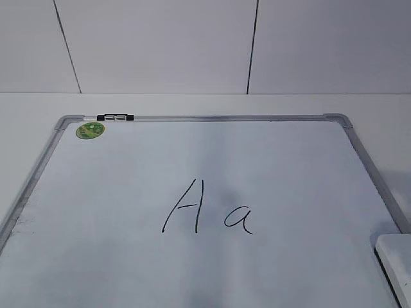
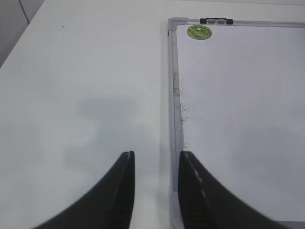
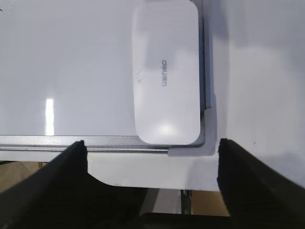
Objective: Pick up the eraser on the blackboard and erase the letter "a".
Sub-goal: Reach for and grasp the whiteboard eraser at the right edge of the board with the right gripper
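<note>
I log one black-and-clear marker pen (image 1: 115, 117), lying along the far rim; one white table (image 2: 86, 86), whiteboard on top; one pale panelled wall (image 1: 160, 45) with dark seams behind.

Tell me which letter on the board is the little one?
The right-hand letter on the board is the little one. It is round and short; the left letter is tall and pointed.

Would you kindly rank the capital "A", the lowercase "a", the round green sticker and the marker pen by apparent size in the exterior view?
1. Handwritten black capital "A".
2. Small handwritten lowercase "a".
3. Black-and-clear marker pen and round green sticker look alike; both lie farther from the camera, so unranked.
</note>
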`<action>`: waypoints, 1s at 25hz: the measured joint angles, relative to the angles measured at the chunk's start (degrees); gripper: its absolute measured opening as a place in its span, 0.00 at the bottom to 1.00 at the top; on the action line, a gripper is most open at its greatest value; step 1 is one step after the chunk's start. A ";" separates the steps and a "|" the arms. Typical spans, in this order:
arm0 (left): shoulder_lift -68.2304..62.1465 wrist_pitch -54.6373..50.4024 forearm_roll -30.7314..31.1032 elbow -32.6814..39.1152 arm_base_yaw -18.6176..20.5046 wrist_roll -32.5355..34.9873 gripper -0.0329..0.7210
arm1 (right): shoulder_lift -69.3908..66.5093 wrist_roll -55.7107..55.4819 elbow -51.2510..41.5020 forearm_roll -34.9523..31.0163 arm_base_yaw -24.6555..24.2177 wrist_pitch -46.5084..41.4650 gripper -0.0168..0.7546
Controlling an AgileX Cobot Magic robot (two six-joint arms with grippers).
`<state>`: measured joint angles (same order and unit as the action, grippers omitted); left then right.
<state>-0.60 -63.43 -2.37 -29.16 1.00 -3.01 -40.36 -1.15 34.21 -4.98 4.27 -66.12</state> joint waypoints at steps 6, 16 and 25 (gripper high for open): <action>0.00 0.00 -0.48 0.00 0.00 0.00 0.36 | -12.28 0.00 8.61 -2.35 0.00 -2.40 0.87; 0.00 0.00 -0.60 0.00 0.00 0.00 0.35 | -22.68 -0.11 13.13 -3.42 0.00 -3.84 0.85; 0.00 0.00 -0.60 0.00 0.00 0.00 0.35 | -23.43 0.60 13.13 -2.97 0.00 -3.92 0.88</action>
<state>-0.60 -63.43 -2.97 -29.16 1.00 -3.01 -63.79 -0.56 47.33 -7.95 4.27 -70.04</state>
